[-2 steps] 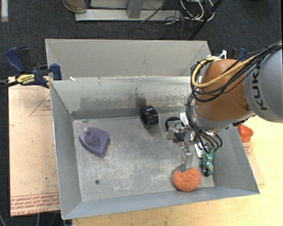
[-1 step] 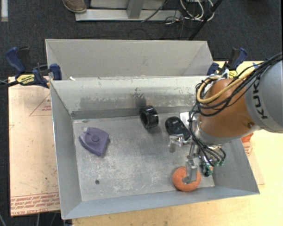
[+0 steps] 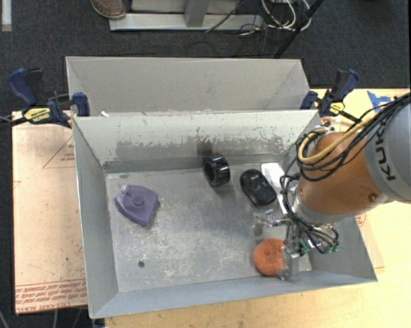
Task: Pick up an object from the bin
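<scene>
Jaws sit right beside the orange disc (image 3: 267, 258) in the near right corner of the bin (image 3: 195, 254); can't tell if they're open or clenched. Crowded into that corner, they might just shove it aside.

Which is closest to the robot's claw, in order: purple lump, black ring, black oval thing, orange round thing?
Counting from the gripper, at front right:
1. orange round thing, right beside it on the left.
2. black oval thing, toward the back.
3. black ring, farther back, near the middle.
4. purple lump, far left.
</scene>
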### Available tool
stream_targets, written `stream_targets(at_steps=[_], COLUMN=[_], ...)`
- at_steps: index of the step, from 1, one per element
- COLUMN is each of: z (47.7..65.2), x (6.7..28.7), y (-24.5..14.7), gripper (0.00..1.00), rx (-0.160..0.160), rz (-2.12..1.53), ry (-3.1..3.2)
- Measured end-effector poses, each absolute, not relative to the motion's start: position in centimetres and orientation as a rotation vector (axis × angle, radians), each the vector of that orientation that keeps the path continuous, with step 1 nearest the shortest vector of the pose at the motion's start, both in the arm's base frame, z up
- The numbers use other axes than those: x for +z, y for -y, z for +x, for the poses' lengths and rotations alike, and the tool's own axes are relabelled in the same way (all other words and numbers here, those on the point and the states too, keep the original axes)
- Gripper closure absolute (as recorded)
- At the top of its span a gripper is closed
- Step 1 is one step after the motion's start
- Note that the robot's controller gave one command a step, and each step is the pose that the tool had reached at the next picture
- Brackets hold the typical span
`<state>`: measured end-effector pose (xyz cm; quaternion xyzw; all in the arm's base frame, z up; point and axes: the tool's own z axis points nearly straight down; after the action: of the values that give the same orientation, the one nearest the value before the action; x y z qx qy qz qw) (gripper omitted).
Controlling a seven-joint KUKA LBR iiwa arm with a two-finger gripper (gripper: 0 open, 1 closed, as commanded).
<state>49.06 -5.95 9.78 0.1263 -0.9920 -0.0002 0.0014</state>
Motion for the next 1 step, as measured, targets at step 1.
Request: stream_targets(at_steps=[1], z=[49.19], x=[6.99], y=[7.14], gripper=[1.0], rx=[-0.005], rz=[0.89], ry=[3.023])
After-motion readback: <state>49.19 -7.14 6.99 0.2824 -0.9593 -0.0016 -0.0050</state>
